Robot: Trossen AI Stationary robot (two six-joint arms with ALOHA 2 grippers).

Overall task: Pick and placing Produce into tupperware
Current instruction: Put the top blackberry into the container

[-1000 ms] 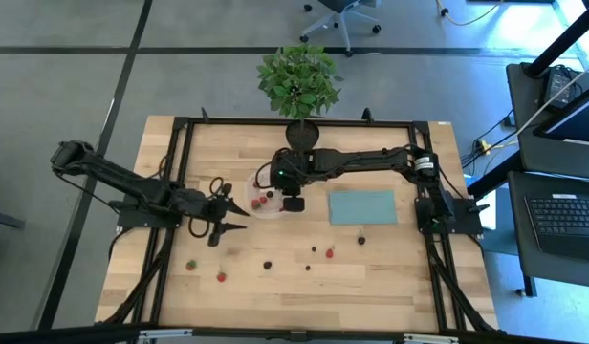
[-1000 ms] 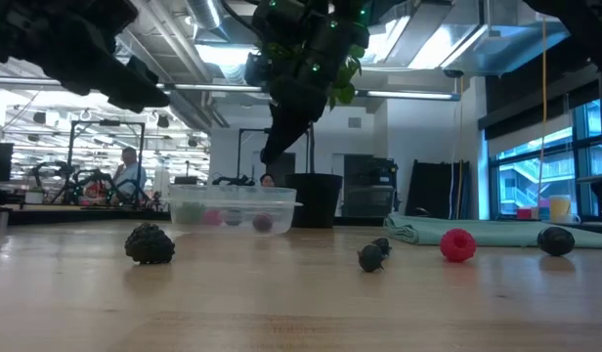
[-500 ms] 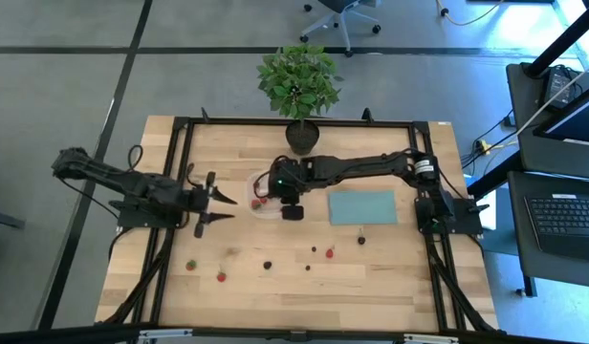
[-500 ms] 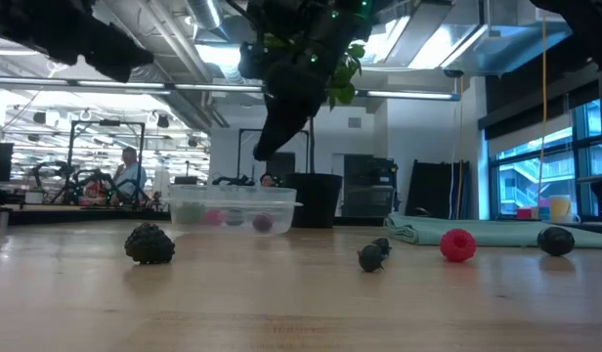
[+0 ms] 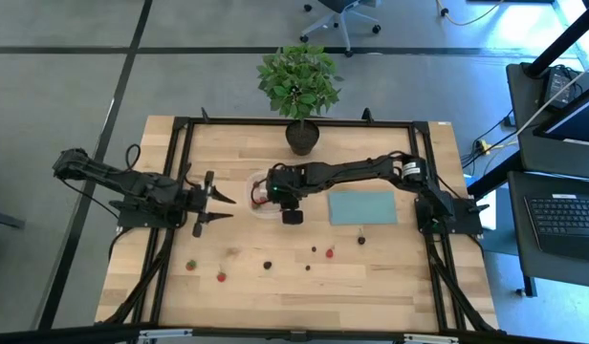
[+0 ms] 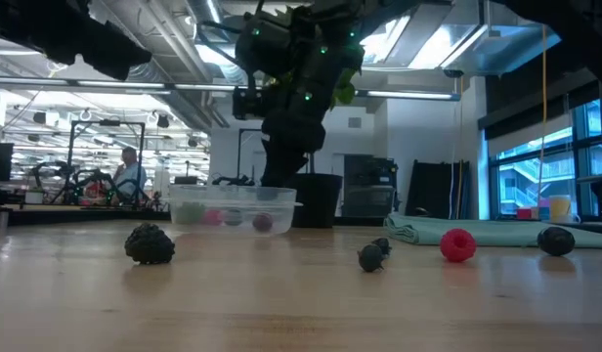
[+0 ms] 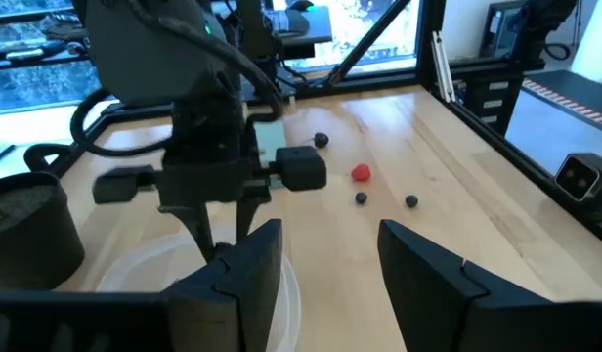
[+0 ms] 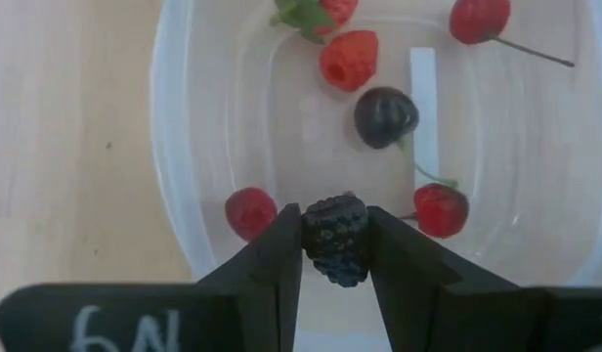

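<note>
The clear tupperware (image 5: 259, 203) sits mid-table with several red and dark berries inside (image 8: 348, 59). My right gripper (image 8: 335, 230) hangs over its near wall, shut on a blackberry (image 8: 335, 246); in the low view it stands just above the tub (image 6: 233, 209). My left gripper (image 5: 218, 207) waits open to the left of the tub, off the table, its fingers (image 7: 325, 259) facing the right arm. Loose berries lie on the wood toward the near edge: red ones (image 5: 221, 276) (image 5: 329, 253) and dark ones (image 5: 268, 265) (image 5: 360, 239). My right gripper pinches the blackberry (image 8: 335, 246) between its two fingers (image 8: 281, 256), one on each side of the berry. The fingers point down from above. The berry is lifted clear, over the tupperware's inside near its wall.
A teal sheet (image 5: 362, 206) lies flat right of the tub. A potted plant (image 5: 297, 81) stands at the far edge. A black frame (image 5: 180, 172) borders the tabletop. In the low view a blackberry (image 6: 150, 244) and a red berry (image 6: 457, 244) lie in front.
My right gripper, shut on the blackberry, has moved a little toward the table's near edge and come down over the tupperware, tipping from a slant to nearly upright. My left gripper drew back a little toward the table's left, then stayed still.
</note>
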